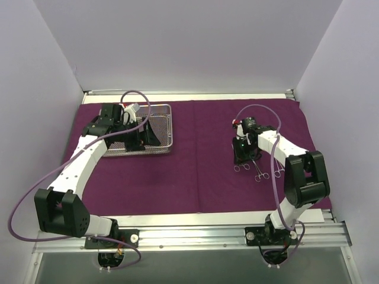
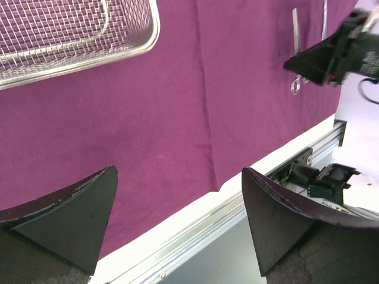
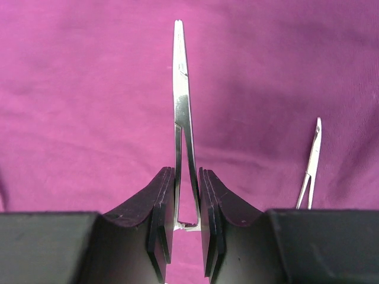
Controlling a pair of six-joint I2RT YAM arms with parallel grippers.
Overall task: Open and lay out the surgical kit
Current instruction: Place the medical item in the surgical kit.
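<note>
top / cloth: purple cloth (image 1: 201, 177) lies spread flat across the table.
top / tray: mesh tray (image 1: 161, 147) sits at the cloth's far-left corner.
top / left arm: my left gripper (image 1: 142, 135) is over the tray. Its body hides what's in the tray.
top / right arm: my right gripper (image 1: 241, 155) is low over the cloth's right half. Instruments (image 1: 260, 175) lie on the cloth just beside it, ring handles toward the near edge.
left wrist / jaws: my left gripper (image 2: 177, 177) is spread wide with nothing between the fingers (image 2: 65, 219).
left wrist / scene: bare cloth (image 2: 195, 106) below, tray corner (image 2: 118, 56) far-left, right gripper (image 2: 302, 62) far-right beside two instrument tips (image 2: 294, 35).
right wrist / jaws: my right gripper (image 3: 185, 201) is narrow, its pads (image 3: 163, 201) flanking the shanks of one instrument (image 3: 180, 118). Can't tell if they're clamping or just touching.
right wrist / instrument: tips point away from me, cloth (image 3: 77, 118) behind it.
right wrist / neighbour: second instrument (image 3: 312, 160) lies on the cloth to the right, apart from the first.
</note>
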